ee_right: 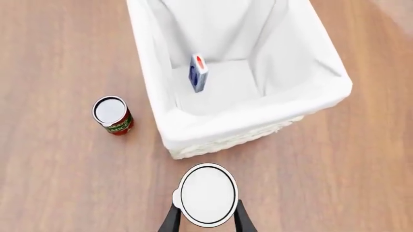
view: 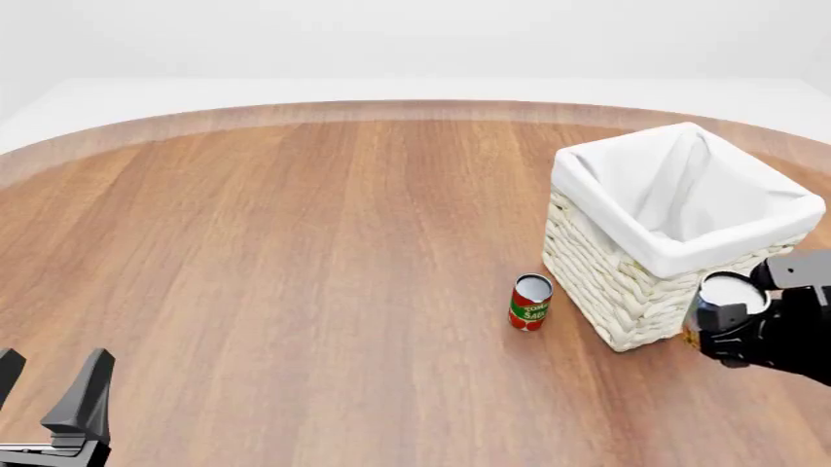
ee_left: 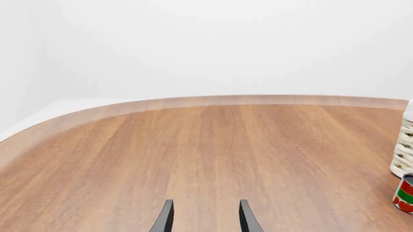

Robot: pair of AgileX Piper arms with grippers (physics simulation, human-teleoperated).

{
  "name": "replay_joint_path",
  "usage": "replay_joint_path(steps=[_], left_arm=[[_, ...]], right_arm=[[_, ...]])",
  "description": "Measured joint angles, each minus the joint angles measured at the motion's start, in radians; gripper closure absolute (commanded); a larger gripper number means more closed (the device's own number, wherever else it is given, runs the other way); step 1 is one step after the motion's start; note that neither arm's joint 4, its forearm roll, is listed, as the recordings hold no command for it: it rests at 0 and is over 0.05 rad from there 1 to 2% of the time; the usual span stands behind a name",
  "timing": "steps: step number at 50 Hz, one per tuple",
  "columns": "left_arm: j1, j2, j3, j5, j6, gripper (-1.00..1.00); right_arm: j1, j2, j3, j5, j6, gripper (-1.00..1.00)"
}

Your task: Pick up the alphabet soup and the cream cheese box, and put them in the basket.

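My right gripper (ee_right: 205,220) is shut on the alphabet soup (ee_right: 206,193), whose silvery-white top faces the wrist camera. In the front view the alphabet soup (view: 729,291) and the right gripper (view: 722,311) are just outside the basket (view: 675,258), at its near right side. The cream cheese box (ee_right: 198,72), white and blue, stands on edge inside the basket (ee_right: 258,118) on the white lining. My left gripper (view: 50,387) is open and holds nothing at the table's near left, far from the basket. Its fingers frame bare wood in the left wrist view (ee_left: 205,218).
A red can with a green label (view: 528,302) stands upright on the table just left of the basket; it is also in the right wrist view (ee_right: 112,115) and the left wrist view (ee_left: 405,193). The basket's wicker wall (ee_left: 403,150) shows there too. The table's curved far edge (view: 389,109) runs behind.
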Motion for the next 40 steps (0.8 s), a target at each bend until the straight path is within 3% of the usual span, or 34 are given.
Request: replay_joint_path(steps=[40], left_arm=[[0.0, 0.0, 0.0, 0.0, 0.0, -1.0]], right_arm=[[0.019, -0.028, -0.235, 0.168, -0.009, 1.0]])
